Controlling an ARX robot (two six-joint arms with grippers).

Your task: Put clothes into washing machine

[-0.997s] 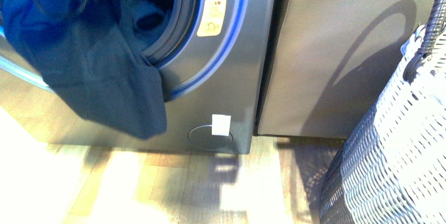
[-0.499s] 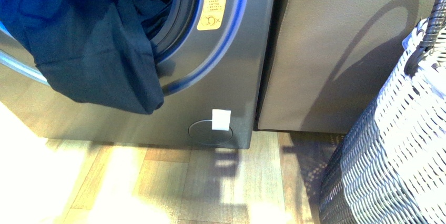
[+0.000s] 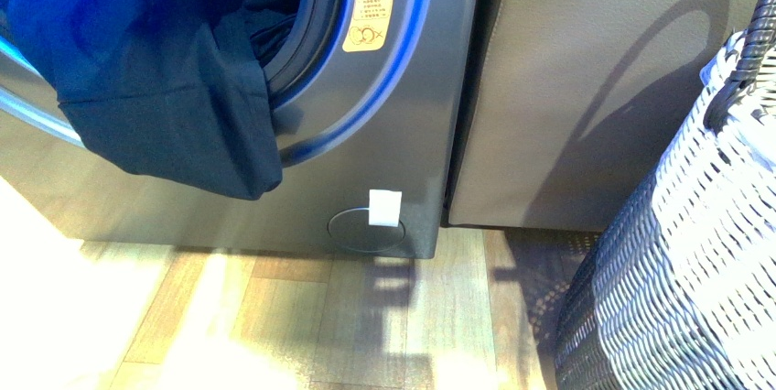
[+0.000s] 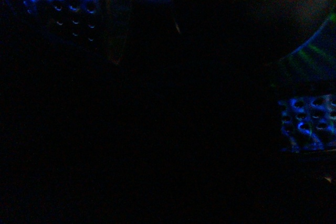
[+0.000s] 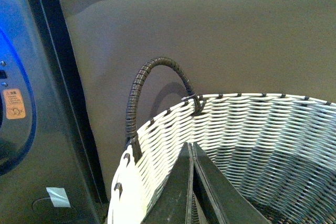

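Wooden floor (image 3: 302, 317) (sunlit patches) carries the washing machine (image 3: 412, 161) and white woven basket (image 3: 677, 298).

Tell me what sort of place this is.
Probably a home laundry corner: a silver-grey front-loading washing machine with a dark navy garment hanging out of it, a white woven basket nearby, and a wood-plank floor.

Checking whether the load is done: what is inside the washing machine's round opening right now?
Part of the navy garment lies inside the washing machine, but much hangs out of the opening, down the front. It covers the drum behind; the left wrist view is dark.
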